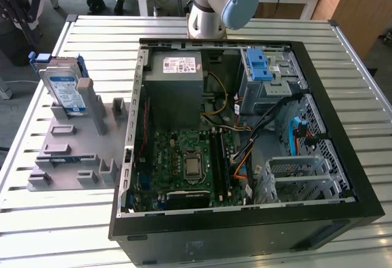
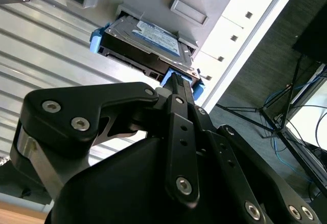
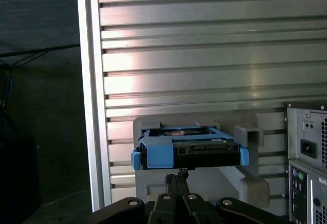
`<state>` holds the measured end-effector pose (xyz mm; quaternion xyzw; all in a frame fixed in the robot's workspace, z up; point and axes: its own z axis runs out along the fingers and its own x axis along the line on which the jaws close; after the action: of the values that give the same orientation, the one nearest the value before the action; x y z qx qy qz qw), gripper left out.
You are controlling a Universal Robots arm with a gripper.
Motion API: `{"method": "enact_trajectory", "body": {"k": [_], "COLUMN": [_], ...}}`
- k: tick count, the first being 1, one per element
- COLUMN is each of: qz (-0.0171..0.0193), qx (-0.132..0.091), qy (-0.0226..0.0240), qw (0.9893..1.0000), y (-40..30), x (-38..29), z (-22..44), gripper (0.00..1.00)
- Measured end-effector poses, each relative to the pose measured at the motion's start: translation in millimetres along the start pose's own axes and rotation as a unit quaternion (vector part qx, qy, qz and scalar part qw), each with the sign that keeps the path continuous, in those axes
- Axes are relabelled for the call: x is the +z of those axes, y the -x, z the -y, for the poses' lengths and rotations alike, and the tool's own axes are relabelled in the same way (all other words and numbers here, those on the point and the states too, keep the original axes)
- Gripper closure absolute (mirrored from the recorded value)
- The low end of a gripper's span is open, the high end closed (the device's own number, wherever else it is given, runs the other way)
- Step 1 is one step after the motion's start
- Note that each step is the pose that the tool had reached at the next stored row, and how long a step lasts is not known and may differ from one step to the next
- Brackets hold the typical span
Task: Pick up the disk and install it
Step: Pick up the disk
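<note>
Pick-up stage, seemingly: the clenched, empty gripper [image 3: 179, 174] faced the disk [image 3: 190, 151], not yet grasped in its grey holder [image 3: 246, 185]; grasping would need it opened first.

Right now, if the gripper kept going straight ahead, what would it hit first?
Most likely the disk: in both wrist views the gripper points at its blue-framed end, where it sits in the grey holder. The gap between them is unclear.
</note>
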<state>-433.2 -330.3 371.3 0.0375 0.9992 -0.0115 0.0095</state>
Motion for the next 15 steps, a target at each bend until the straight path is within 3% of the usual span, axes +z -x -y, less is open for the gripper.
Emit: {"method": "enact_trajectory", "body": {"k": [11,15], "qz": [0.0001,0.0004], "qx": [-0.002,-0.019], "qy": [0.0000,0.0004], "qw": [1.0000,0.9998], "y": [-0.1,-0.1], "x": [0.0,0.0], "z": [0.0,0.0], "gripper": [0.89,0.89]}}
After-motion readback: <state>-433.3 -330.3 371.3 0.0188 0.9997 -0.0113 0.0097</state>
